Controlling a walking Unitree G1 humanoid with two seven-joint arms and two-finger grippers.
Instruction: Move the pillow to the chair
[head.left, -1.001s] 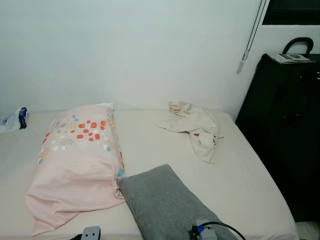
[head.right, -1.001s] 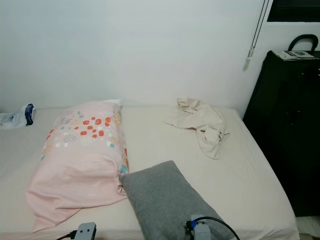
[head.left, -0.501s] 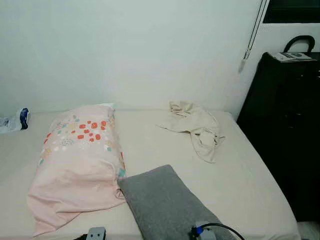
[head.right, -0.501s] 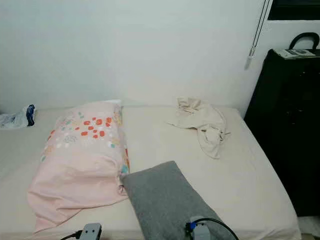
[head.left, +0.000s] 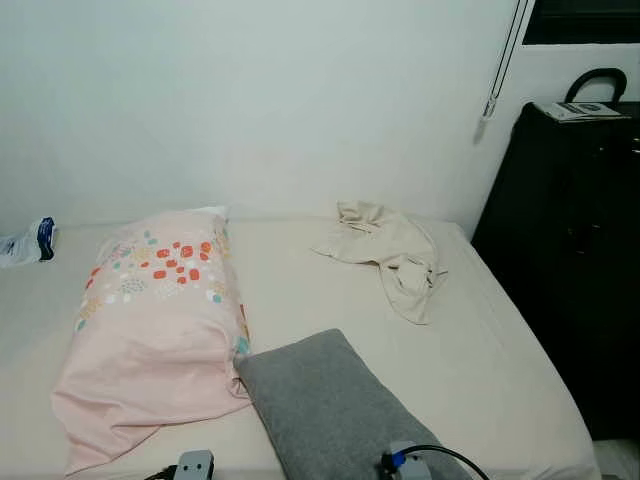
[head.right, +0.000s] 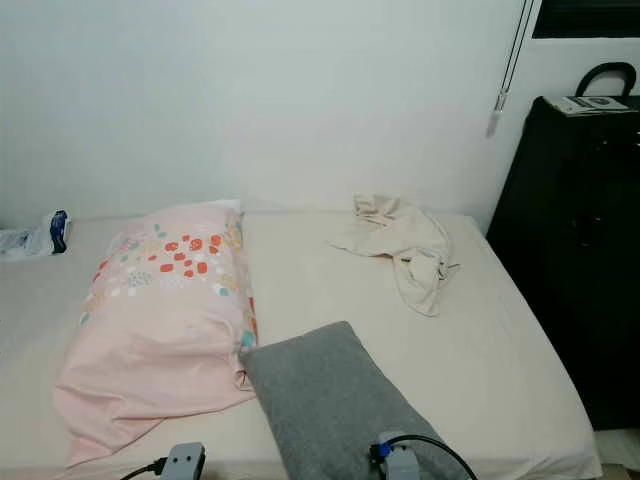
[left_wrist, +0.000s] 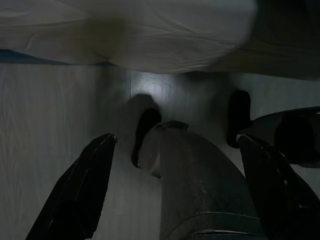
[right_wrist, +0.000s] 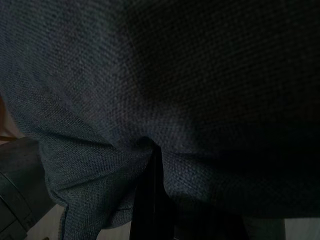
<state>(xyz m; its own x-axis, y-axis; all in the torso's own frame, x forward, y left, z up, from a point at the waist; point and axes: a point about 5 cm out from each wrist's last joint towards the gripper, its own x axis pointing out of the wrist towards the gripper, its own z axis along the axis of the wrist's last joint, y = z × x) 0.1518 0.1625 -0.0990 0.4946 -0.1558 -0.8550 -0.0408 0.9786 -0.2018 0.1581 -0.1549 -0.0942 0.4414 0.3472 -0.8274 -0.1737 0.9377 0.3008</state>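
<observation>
In the left eye view, a grey rectangular fabric pillow (head.left: 335, 410) lies at the near edge of the bed with the cream sheet (head.left: 500, 370). It touches a larger pink pillow with coloured dots (head.left: 150, 320) on its left. A crumpled beige cloth (head.left: 392, 250) lies further back, near the white wall, well apart from both. A tall black cabinet (head.left: 570, 260) stands to the right of the bed. No chair is seen here.

The right eye view gives the same arrangement.

In the left wrist view, the left gripper (left_wrist: 172, 190) hangs with its fingers spread apart and holding nothing, above the pale wooden floor (left_wrist: 45, 130), below the bed edge.

In the right wrist view, the right gripper (right_wrist: 150, 200) is pressed into the grey fabric, which folds around a dark finger; I cannot tell if it is clenched.

I judge the step is to secure the grey pillow. It is soft, so take a deep pinch of a thick fold and lift slowly, so the pink pillow is not dragged along.
</observation>
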